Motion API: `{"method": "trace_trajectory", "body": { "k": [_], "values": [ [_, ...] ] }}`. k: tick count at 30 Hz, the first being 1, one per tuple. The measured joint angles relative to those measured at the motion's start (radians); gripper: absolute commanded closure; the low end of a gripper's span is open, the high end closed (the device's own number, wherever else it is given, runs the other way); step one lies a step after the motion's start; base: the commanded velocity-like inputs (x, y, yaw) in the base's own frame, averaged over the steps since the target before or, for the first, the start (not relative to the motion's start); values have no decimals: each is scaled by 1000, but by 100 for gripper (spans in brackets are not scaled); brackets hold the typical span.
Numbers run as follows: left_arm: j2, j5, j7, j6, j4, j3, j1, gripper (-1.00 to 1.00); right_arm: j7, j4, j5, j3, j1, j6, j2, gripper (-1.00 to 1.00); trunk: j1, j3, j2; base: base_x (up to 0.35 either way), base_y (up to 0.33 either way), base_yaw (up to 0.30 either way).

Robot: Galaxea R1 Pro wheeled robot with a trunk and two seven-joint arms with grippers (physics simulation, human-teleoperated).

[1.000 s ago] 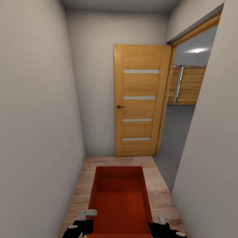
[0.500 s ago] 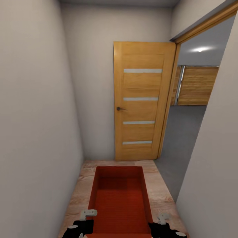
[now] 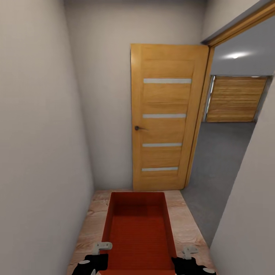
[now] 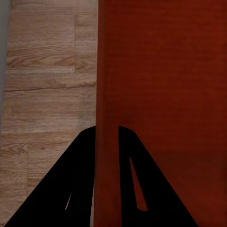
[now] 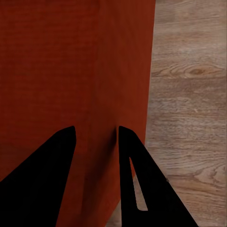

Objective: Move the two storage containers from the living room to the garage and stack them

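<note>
I carry one orange-red storage container in front of me, open side up, its long walls running away from my trunk. My left gripper pinches the container's left wall: in the left wrist view one dark finger lies on the outside, over the wood floor, and the other lies inside the bin, with the thin wall edge clamped between them. My right gripper does the same on the right wall; its two fingers straddle the red wall, one inside, one outside. In the head view my left gripper and my right gripper sit at the near corners of the container, at the lower edge of the picture.

Under the container lies light wood plank flooring in a narrow passage between pale walls. Ahead stands an orange-brown wooden door, swung open against the end wall, with four pale strips across it and a dark handle. To its right the doorway opens on a room with dark grey concrete floor, a wooden slatted panel at its far side and a ceiling light.
</note>
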Motion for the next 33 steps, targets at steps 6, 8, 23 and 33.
{"method": "trace_trajectory", "body": {
  "k": [6,8,23,33],
  "values": [
    [0,0,0,0,-1,-1,0,100,0,0,0,-1,0,-1,0,100,0,0,0,326,0,0],
    [0,0,0,0,-1,-1,0,100,0,0,0,-1,0,-1,0,100,0,0,0,326,0,0],
    [0,0,0,0,0,0,0,100,0,0,0,0,0,0,0,100,0,0,0,326,0,0],
    [0,0,0,0,0,0,0,100,0,0,0,1,0,0,0,100,0,0,0,326,0,0]
  ]
}}
